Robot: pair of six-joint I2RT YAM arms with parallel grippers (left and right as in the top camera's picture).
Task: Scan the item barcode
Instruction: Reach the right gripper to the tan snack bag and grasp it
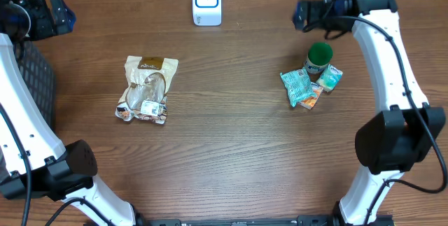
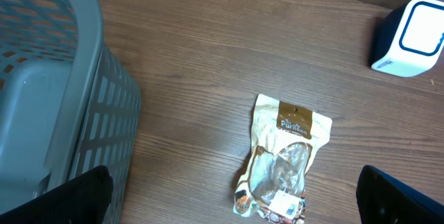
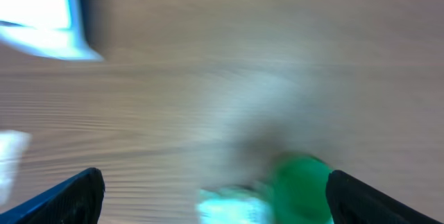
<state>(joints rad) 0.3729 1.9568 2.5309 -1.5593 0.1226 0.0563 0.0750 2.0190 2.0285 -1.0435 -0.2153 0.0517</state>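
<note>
The white scanner [image 1: 206, 2] with a blue-rimmed face stands at the back middle of the table, and shows as scanner [image 2: 409, 37] in the left wrist view and as a blur [image 3: 41, 23] in the right wrist view. A tan snack bag [image 1: 145, 88] with a white label lies flat at left, also bag [image 2: 283, 158]. My left gripper [image 1: 59, 15] hangs open at the far left, well above the bag; left gripper [image 2: 239, 195] holds nothing. My right gripper [image 1: 308, 12] is open and empty above a green-lidded can [image 1: 319, 54]; right gripper [image 3: 216, 186] sees the lid [image 3: 298, 186] blurred.
Teal and orange packets [image 1: 302, 87] lie beside the can at right. A grey slatted basket [image 2: 48, 92] stands at the table's left edge, close under my left arm. Bare wood lies between the bag and the packets.
</note>
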